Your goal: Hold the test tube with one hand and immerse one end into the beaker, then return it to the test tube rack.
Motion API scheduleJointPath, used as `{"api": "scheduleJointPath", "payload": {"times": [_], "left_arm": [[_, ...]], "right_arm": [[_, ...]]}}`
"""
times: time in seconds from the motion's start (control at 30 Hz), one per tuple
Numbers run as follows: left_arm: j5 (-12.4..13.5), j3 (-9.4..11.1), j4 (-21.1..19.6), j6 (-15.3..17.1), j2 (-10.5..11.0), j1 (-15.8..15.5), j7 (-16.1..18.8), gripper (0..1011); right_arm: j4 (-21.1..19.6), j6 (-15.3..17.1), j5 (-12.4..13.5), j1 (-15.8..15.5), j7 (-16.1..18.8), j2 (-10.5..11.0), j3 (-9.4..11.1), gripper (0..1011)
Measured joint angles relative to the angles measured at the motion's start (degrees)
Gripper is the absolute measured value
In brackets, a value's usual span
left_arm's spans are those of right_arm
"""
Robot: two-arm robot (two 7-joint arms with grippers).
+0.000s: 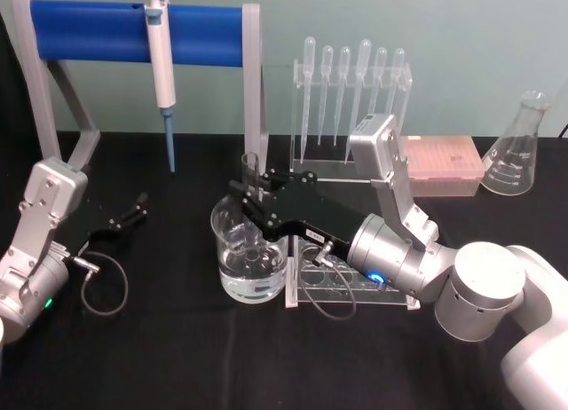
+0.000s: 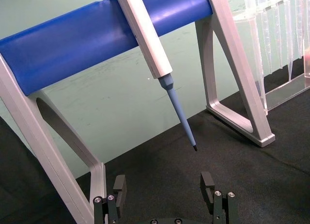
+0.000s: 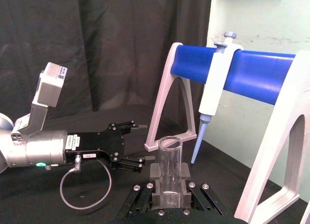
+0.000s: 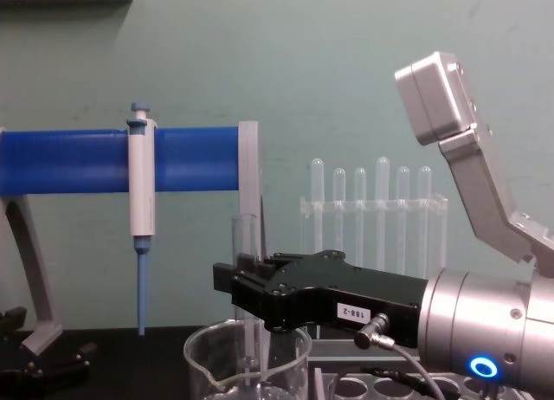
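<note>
Right gripper [image 1: 255,200] has its fingers clamped on the test tube [image 1: 251,170], kept upright so its bottom end dips into the beaker [image 1: 222,250], just left of the test tube rack [image 1: 355,295]. Left gripper [image 1: 135,208] sits parked far left, fingers apart.

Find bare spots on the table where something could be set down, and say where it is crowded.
Free: the front strip of the table, and the gap between the left gripper and the beaker. Crowded: around the beaker, rack and right gripper holding the test tube.

The right gripper [image 4: 245,296] is finished in black and marked with a white label [image 4: 352,312]; behind it, a silver wrist [image 4: 485,318] is lit by a blue ring [image 4: 481,366].
</note>
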Motion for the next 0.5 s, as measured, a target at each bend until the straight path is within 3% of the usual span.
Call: {"api": "scheduleJointPath", "payload": {"times": [0.5], "left_arm": [[0.0,0.0,0.0,0.0,0.0,0.0,0.0,1000]], "right_arm": [[0.0,0.0,0.0,0.0,0.0,0.0,0.0,224]]}}
